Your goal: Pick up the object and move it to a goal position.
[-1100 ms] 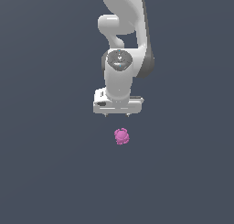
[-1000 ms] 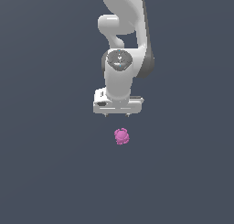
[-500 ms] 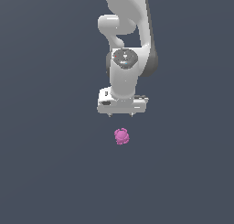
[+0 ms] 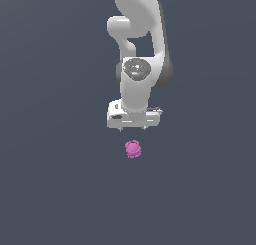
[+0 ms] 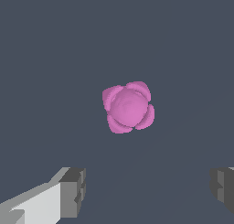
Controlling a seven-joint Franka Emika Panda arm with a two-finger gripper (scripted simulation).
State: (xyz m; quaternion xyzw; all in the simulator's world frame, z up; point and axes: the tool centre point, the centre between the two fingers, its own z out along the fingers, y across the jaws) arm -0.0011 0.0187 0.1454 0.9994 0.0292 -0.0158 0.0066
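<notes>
The object (image 4: 132,149) is a small pink-magenta lump with bumpy lobes, lying on the dark grey floor. It also shows in the wrist view (image 5: 128,107), seen from above. My white gripper (image 4: 133,128) hangs directly above the object with a small gap, not touching it. Its two short fingertips (image 4: 120,129) point down and stand wide apart. In the wrist view the gripper (image 5: 147,191) is open, with one grey pad (image 5: 73,192) and the other at the frame's edge. It holds nothing.
The dark grey floor (image 4: 55,189) extends flat on all sides. The white arm (image 4: 137,34) rises above the gripper. No goal marker shows.
The gripper has shifted slightly toward the exterior view's right and a little lower, coming more squarely over the object. The object has not moved.
</notes>
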